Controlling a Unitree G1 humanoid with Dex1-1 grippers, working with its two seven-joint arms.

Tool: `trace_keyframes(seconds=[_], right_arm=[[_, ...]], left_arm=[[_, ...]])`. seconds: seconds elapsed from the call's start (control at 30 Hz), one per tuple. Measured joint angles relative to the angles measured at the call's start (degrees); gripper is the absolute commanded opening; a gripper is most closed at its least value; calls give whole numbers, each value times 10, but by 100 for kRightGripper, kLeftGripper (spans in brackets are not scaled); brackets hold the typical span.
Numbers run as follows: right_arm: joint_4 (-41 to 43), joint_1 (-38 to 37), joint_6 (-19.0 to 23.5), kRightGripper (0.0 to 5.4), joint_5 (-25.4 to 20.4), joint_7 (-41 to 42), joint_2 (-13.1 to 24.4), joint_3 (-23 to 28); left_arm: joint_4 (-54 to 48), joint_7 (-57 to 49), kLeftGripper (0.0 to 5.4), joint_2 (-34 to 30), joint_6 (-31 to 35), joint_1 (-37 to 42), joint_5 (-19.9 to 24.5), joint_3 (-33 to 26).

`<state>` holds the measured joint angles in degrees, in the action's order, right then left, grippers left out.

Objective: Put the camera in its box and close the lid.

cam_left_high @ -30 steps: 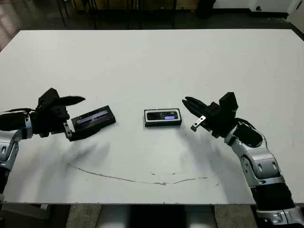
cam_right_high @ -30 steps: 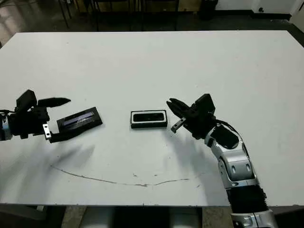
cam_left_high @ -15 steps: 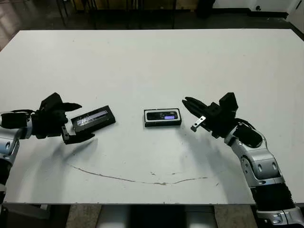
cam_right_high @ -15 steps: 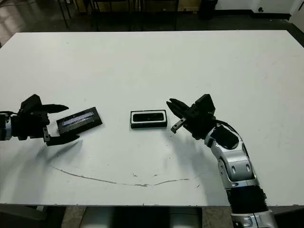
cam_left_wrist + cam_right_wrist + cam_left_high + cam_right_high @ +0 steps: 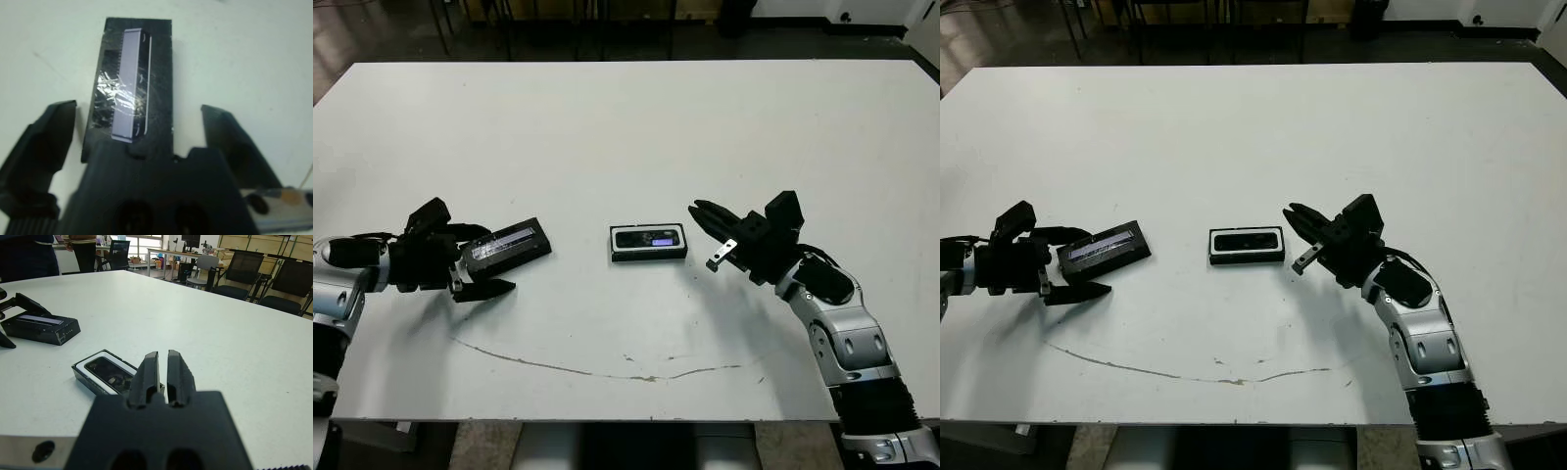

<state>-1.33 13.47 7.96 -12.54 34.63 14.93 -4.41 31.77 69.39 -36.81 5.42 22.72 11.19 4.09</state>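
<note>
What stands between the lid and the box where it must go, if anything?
Nothing visible does. The lid lies on the table to the robot's left of the box, with only bare white surface between them. The camera already lies inside the box. The left gripper has its jaws open around the lid's near end.

Camera (image 5: 108, 372) in box (image 5: 83, 373) beyond closed end effector (image 5: 163, 363)
</note>
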Motion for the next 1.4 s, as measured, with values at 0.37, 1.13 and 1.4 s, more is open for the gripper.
trace_keyframes(seconds=[0.37, 1.13, 1.4], right_arm=[[-1, 0, -1, 0, -1, 1, 0, 0], [-16, 2, -4, 0, -7, 8, 1, 14], [-38, 12, 3, 0, -51, 18, 2, 56]], left_arm=[[13, -17, 221, 8, 8, -4, 13, -25], [-50, -55, 221, 40, 34, 75, 43, -32], [77, -21, 221, 94, 4, 172, -5, 23]])
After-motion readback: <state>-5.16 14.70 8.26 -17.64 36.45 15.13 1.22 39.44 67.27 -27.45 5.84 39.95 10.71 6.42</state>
